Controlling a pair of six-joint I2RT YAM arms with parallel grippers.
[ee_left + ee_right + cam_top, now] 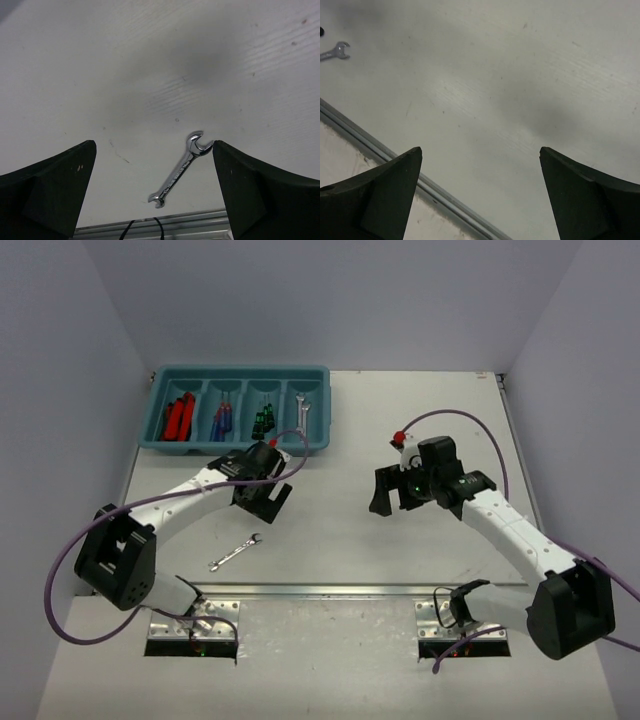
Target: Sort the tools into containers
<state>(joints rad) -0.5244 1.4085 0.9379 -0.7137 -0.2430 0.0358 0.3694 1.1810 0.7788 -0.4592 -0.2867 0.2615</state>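
Observation:
A small silver wrench (235,552) lies alone on the white table near the front edge; it also shows in the left wrist view (180,170) and at the far left of the right wrist view (334,51). The teal tray (240,446) at the back left holds red pliers (178,418), red/blue screwdrivers (222,421), black/green screwdrivers (264,420) and two silver wrenches (304,412), one kind per compartment. My left gripper (265,497) hovers open and empty between tray and loose wrench, also seen in its wrist view (155,150). My right gripper (392,496) is open and empty over mid-table.
A metal rail (330,590) runs along the table's front edge ahead of the arm bases. Purple cables loop from both arms. Grey walls close in on the left, back and right.

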